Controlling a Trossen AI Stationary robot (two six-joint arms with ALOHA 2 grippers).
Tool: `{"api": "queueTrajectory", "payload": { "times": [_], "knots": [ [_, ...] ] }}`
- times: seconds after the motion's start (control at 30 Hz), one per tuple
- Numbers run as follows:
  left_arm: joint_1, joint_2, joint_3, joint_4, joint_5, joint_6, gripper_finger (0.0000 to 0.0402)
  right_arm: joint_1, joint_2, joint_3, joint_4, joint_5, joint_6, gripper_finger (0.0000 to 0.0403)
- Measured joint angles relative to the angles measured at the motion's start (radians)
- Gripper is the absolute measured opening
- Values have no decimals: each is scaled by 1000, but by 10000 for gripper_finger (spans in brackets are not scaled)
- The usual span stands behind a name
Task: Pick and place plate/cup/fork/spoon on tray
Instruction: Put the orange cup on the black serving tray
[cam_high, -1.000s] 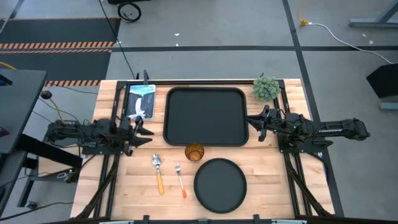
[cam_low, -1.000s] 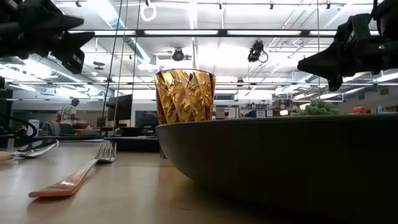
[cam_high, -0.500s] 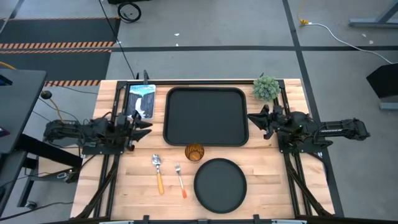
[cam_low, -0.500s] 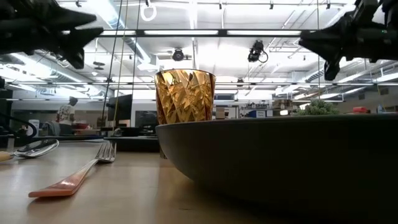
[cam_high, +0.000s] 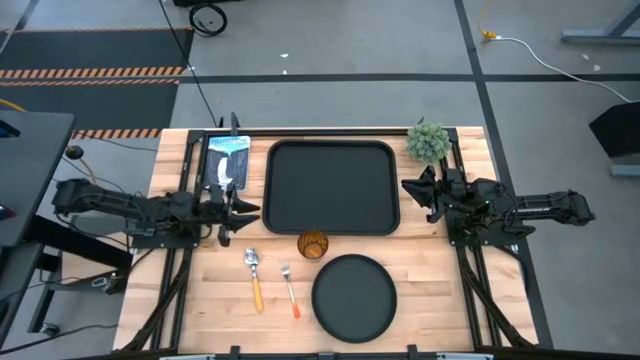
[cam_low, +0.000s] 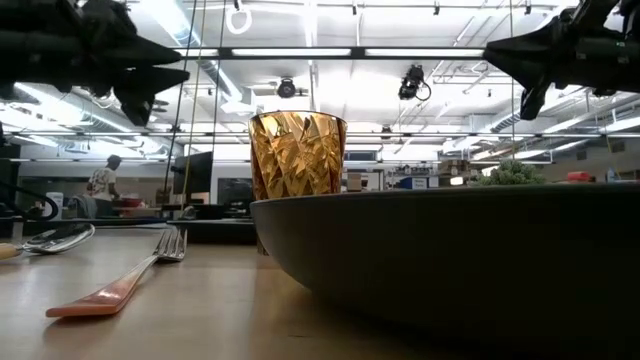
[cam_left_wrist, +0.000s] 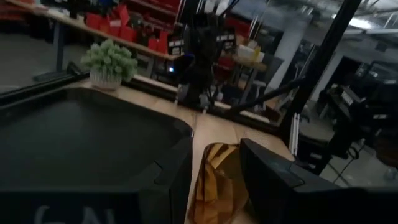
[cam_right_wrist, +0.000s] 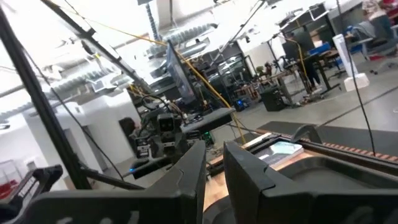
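We judged first pick not begun: tray bare, cup on bench beside it. Left gripper spread, aimed at cup; right gripper slightly parted, waiting. Next: descend, straddle cup.

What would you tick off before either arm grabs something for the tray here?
1. Tray bare, room for everything: ok.
2. Cup upright, standing apart from the plate: ok.
3. Fork and spoon lying apart, neither overlapping: ok.
4. Left gripper open and holding nothing, raised beside the tray's left edge: ok.
5. Right gripper holding nothing, raised at the tray's right edge: ok.
6. Plant away from the cup and cutlery: ok.
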Motion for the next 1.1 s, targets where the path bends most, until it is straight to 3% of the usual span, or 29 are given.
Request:
{"api": "queueTrajectory", "payload": {
  "times": [0.17,0.37,0.6,1.1],
  "knots": [
    [0,151,67,-2,-1,-71,155,0,8,8,-15,-4,-53,64],
    [0,351,168,-9,-46,-151,200,0,47,58,-79,-8,-159,64],
    [-1,570,333,-28,-10,-197,219,0,62,73,-87,-9,-270,64],
    [0,934,847,-627,-7,-193,220,0,62,73,-169,-95,-304,64]
  ]
}}
